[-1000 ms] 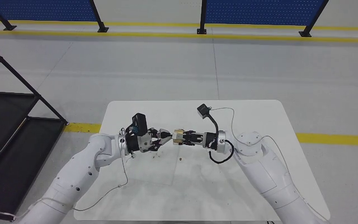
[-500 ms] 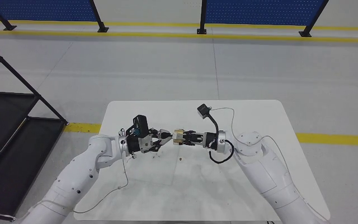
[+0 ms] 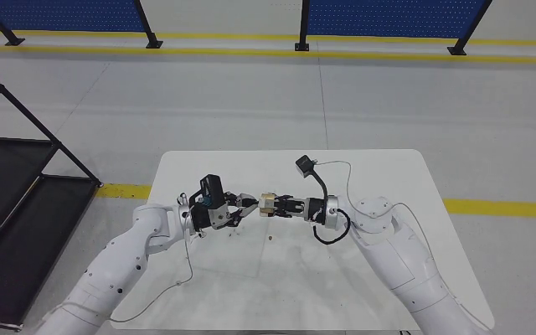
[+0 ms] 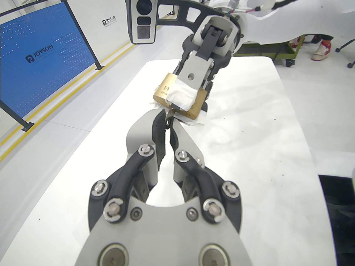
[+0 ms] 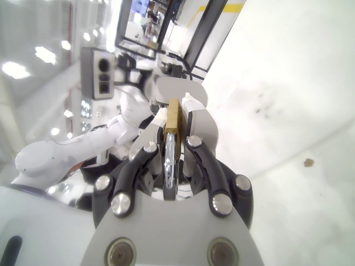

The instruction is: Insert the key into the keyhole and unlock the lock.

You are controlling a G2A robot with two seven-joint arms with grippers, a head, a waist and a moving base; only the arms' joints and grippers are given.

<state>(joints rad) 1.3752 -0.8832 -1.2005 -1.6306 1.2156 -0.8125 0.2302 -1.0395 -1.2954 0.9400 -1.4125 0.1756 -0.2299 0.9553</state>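
**Over mid-tabletop (image 3: 385,176): lock (image 3: 267,203) held between two pincers**

Above the tabletop's middle, off the surface, the right pincer (image 3: 277,204) is clamped on the lock's brass body. The left pincer (image 3: 244,206) is pinched narrow on the key (image 4: 168,118), tips right at the lock's end.

Top view gives the line-up only. Arms come in from opposite sides, pincers nose to nose, lock a small tan block between them. Key too small to make out there.

Left wrist view gives the key end. The key head with its hole is squeezed between the dark pads (image 4: 158,137), and the blade meets the lock's bottom face. White tape (image 4: 181,94) crosses the brass body under the right pincer's finger. How deep the key sits: cannot tell, tape and fingers cover it.

Right wrist view gives the other end. The chrome shackle (image 5: 169,164) runs back between the fingers toward the palm. The brass body shows edge-on, gripped on both flat sides.

Axis: the lock's long axis lies along the line between the pincers, roughly level with the tabletop. Shackle end points to the right arm, bottom face to the left pincer. The key's long axis is on the same line, tip toward the lock.
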